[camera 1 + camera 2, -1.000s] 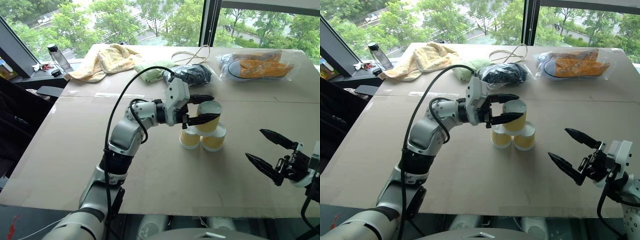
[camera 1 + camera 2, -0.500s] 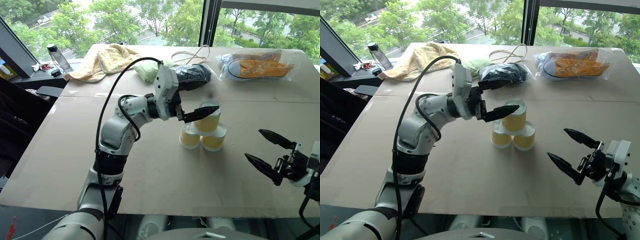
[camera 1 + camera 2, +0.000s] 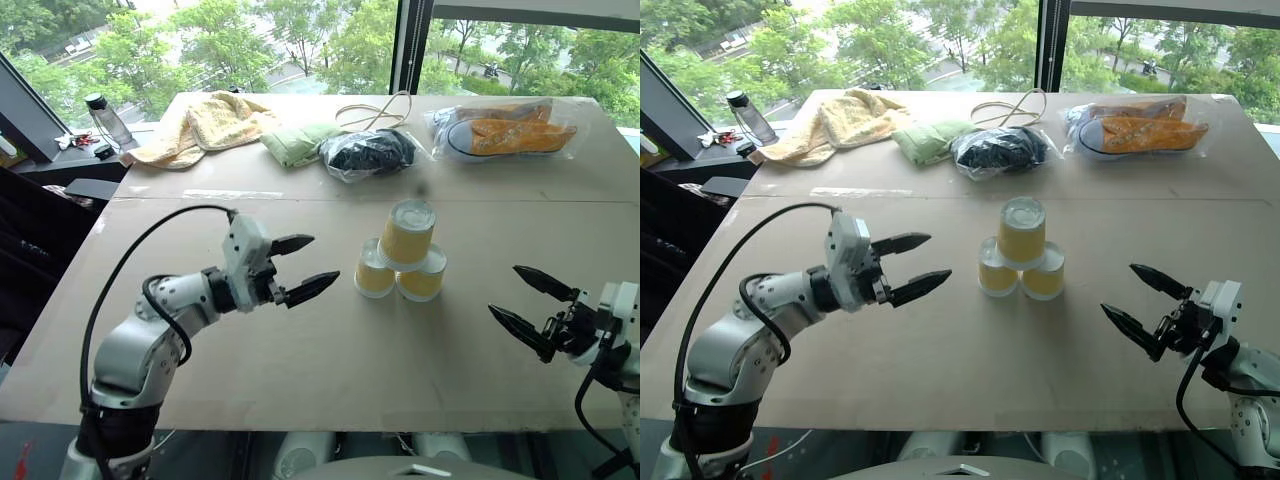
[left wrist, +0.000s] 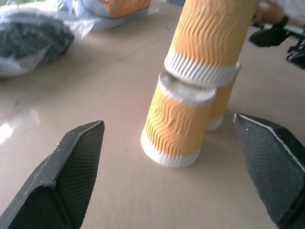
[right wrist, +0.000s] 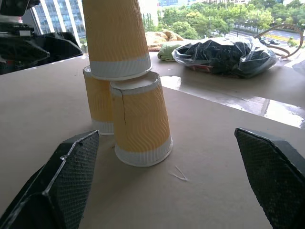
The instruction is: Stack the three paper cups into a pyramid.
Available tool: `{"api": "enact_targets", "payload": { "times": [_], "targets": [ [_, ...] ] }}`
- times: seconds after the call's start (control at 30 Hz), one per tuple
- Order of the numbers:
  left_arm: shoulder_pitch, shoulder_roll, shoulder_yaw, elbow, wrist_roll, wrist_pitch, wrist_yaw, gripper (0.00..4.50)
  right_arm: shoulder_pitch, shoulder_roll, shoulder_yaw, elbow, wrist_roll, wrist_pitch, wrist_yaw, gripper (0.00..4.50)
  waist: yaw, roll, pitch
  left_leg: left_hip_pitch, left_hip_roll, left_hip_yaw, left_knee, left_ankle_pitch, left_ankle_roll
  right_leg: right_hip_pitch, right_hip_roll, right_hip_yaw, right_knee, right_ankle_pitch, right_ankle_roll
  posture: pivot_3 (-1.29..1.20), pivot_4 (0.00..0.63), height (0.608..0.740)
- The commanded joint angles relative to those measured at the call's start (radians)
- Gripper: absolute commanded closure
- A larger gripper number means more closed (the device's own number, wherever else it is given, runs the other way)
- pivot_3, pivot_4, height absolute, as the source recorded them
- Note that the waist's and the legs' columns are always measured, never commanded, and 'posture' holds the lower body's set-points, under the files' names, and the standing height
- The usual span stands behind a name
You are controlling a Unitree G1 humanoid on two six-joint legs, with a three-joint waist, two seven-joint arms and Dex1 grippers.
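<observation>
Over the middle of the tabletop, the left gripper (image 3: 300, 267) and the right gripper (image 3: 530, 307) hover spread and empty on either side of the pyramid (image 3: 403, 251) at mid-table, whose three paper cups stand inverted, two touching with one on top, so stacking appears complete and only arm withdrawal remains.

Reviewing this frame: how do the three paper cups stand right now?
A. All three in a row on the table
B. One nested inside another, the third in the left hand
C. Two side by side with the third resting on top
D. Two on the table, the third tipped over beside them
C: the top cup rests across the upturned bases of the two lower cups, and both open hands are clear of them.
</observation>
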Motion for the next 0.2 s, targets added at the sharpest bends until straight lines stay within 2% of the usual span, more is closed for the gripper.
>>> {"api": "enact_targets", "payload": {
  "times": [0.03,0.2],
  "targets": [
    [0.077,-0.009,0.009,0.030,0.090,-0.133,0.026,0.04,-0.015,-0.021,-0.014,0.045,-0.009,-0.034,0.041,0.00,0.001,0.000,0.000,0.000,0.000,0.000,0.000,0.000,0.000,0.000,-0.001,0.000,0.000,0.000,0.000,0.00,0.150,0.740],
    [0.147,-0.033,0.004,0.039,0.089,-0.165,0.019,0.04,-0.021,-0.039,-0.015,0.058,-0.005,-0.020,0.056,0.00,0.003,0.000,0.000,-0.001,0.000,0.000,0.000,0.000,0.000,0.000,-0.002,0.000,0.000,0.000,0.000,0.00,0.150,0.740]
  ]
}}
